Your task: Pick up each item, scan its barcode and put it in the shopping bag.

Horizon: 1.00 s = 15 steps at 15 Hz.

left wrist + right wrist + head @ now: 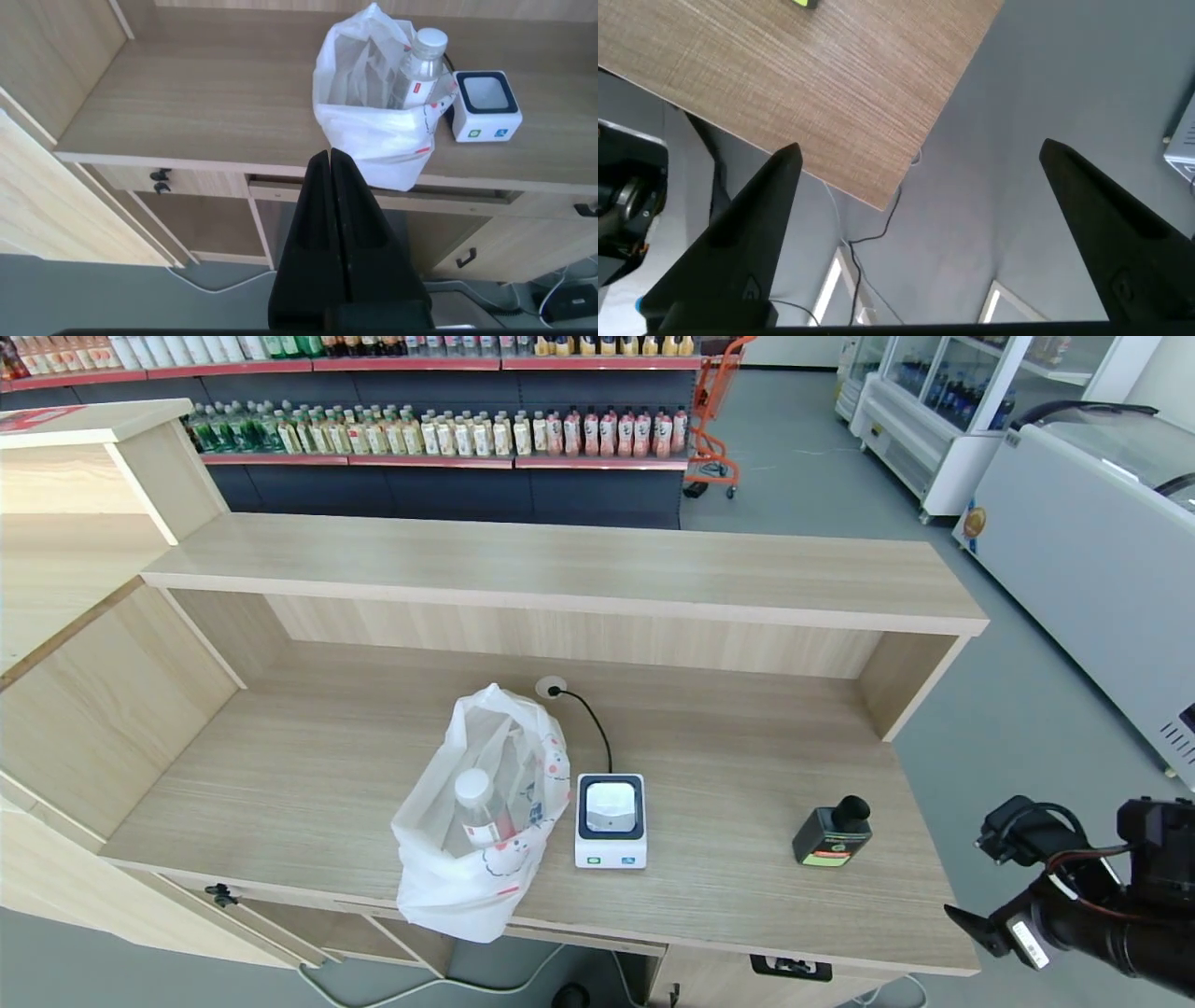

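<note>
Right gripper (920,149) has its jaws wide and empty off the right front corner of the counter (728,775), probably staged for an approach. The dark bottle (831,833) sits on the counter near it, inboard of that corner and untouched. Left gripper (329,161) is pinched together, empty and raised in front of the counter edge, aimed at the shopping bag (374,112), which sits just beside the scanner (611,819) with a clear bottle (474,800) inside, so the scan-to-bag move looks short.

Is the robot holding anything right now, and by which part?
Nothing is held. The left gripper is shut and empty; the right gripper is open and empty. The dark bottle stands free on the counter.
</note>
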Tool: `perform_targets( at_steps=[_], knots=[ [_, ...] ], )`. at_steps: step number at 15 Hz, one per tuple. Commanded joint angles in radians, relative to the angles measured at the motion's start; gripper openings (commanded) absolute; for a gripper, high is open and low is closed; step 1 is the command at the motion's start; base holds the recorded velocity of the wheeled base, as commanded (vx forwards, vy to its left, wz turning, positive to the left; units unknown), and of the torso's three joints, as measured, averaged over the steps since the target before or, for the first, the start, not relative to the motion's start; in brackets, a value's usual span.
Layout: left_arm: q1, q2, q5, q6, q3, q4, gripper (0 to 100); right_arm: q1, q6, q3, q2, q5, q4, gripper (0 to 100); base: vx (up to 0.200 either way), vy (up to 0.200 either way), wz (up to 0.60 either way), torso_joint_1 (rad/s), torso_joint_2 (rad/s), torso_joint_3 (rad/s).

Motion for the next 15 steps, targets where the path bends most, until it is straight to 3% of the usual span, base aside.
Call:
perform_targets(
  at_steps=[1, 6, 15],
  knots=[
    [0.000, 0.000, 0.000, 0.000, 0.000, 0.000, 0, 0.000, -0.007, -0.047, 0.069, 0.049, -0.001, 100, 0.000, 0.000, 0.00, 0.000, 0.00, 0.000],
    [0.000, 0.000, -0.002, 0.000, 0.000, 0.000, 0, 0.005, -0.061, -0.133, 0.201, 0.199, -0.004, 100, 0.000, 0.000, 0.00, 0.000, 0.00, 0.000],
    [0.000, 0.000, 0.000, 0.000, 0.000, 0.000, 0, 0.080, -0.082, -0.291, 0.340, 0.261, -0.004, 100, 0.000, 0.000, 0.00, 0.000, 0.00, 0.000]
  ],
)
